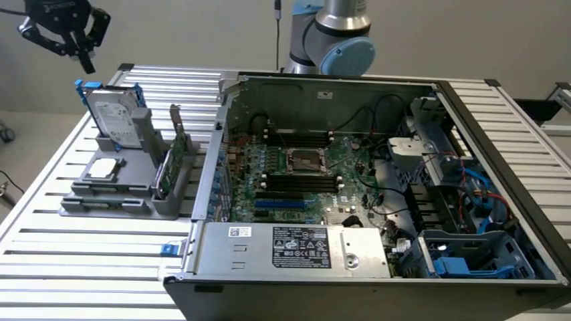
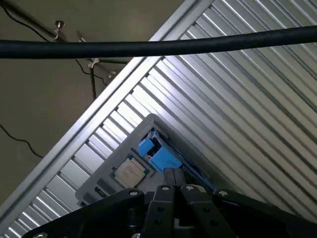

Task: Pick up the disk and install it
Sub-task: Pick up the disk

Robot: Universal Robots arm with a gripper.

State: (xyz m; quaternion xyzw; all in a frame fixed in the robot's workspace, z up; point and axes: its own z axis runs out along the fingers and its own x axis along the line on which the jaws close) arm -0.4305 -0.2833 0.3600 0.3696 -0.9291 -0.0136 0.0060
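The disk [image 1: 116, 115], a silver-grey drive with a white label in a blue carrier frame, stands on edge in the grey holder [image 1: 111, 197] at the exterior view's left. My gripper [image 1: 85, 65] hangs above the disk and a little behind it, apart from it, shut with nothing between its fingers. In the wrist view the closed fingers [image 2: 173, 184] point down at the blue carrier edge of the disk [image 2: 158, 154] below.
The holder also carries a small silver chip [image 1: 103, 168] and a green circuit card [image 1: 174, 157] standing on edge. An open computer case [image 1: 223, 134] lies on the slatted metal table [image 1: 80, 267], with a blue-lined bay [image 1: 473, 257] at its near right corner. A black cable [image 2: 158, 45] crosses the wrist view.
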